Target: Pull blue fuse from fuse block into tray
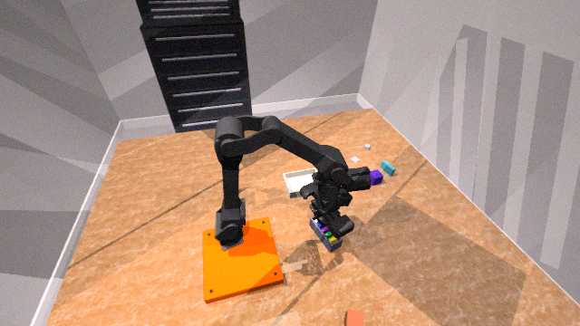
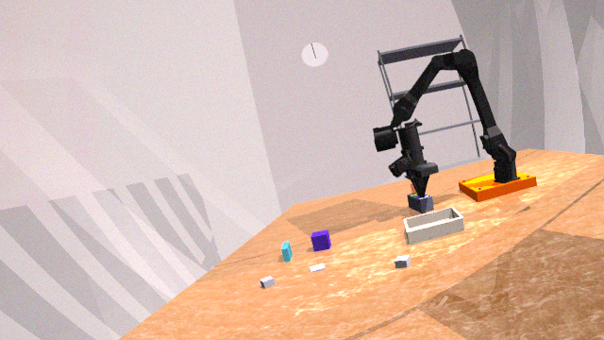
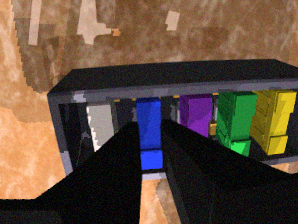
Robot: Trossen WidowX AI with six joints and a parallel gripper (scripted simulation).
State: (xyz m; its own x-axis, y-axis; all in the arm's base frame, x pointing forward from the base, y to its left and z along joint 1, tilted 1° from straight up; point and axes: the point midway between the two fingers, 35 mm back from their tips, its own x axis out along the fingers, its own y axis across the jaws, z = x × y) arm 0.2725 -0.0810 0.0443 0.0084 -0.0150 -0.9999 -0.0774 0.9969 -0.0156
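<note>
The blue fuse (image 3: 149, 125) stands in the dark fuse block (image 3: 172, 80) (image 1: 333, 245) (image 2: 420, 205), between the white fuse (image 3: 102, 125) and the purple fuse (image 3: 196, 112). My gripper (image 3: 149, 131) (image 2: 421, 195) points down at the block and is shut on the blue fuse, one finger on each side of it. The green fuse (image 3: 236, 117) and the yellow fuse (image 3: 275, 120) stand farther right in the wrist view. The fingertips are hidden behind the arm in the top view. The off-white tray (image 1: 286, 185) (image 2: 434, 230) is empty where its inside shows.
A purple cube (image 1: 376, 177) (image 2: 321, 241), a cyan block (image 1: 388, 167) (image 2: 286, 251) and small pale pieces lie beyond the tray. The arm stands on an orange base plate (image 1: 245, 272) (image 2: 477, 192). An orange-red block (image 1: 354, 318) lies at the bottom of the top view.
</note>
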